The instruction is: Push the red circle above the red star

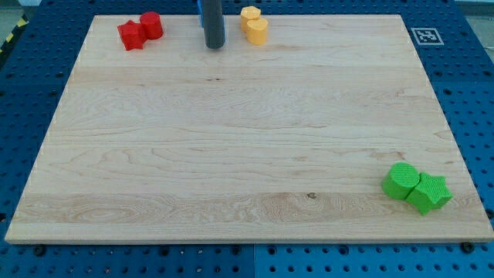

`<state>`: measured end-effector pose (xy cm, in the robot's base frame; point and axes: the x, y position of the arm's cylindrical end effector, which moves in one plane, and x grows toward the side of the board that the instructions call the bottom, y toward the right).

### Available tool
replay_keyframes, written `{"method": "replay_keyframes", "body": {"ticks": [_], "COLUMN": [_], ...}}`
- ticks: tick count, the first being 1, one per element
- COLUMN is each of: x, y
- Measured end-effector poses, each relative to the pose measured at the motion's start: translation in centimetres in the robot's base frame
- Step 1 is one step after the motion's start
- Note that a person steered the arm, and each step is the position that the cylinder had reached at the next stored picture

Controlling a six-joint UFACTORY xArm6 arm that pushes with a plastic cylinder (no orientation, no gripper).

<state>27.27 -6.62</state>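
Up top, red circle (pixel 151 25) touching red star (pixel 131 35), my tip (pixel 214 45) right

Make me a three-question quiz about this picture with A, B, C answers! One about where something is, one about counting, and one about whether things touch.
1. Where are the green blocks?
A. the view's top left
B. the view's bottom right
C. the middle of the board

2. How many red blocks are there?
A. one
B. two
C. four

3. Is my tip touching a red or yellow block?
A. yes, the red circle
B. yes, a yellow block
C. no, it stands apart from the red and yellow blocks

Answers:
1. B: the green blocks sit by the board's bottom right corner.
2. B: the red star and the red circle sit side by side at the top left.
3. C: my tip stands at a blue block between the red pair and the yellow blocks.
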Motion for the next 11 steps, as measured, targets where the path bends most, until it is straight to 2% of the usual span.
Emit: {"method": "replay_keyframes", "body": {"ticks": [2, 6, 11], "x": [0.0, -3.4, -4.4], "y": [-5.1, -7.8, -13.4]}}
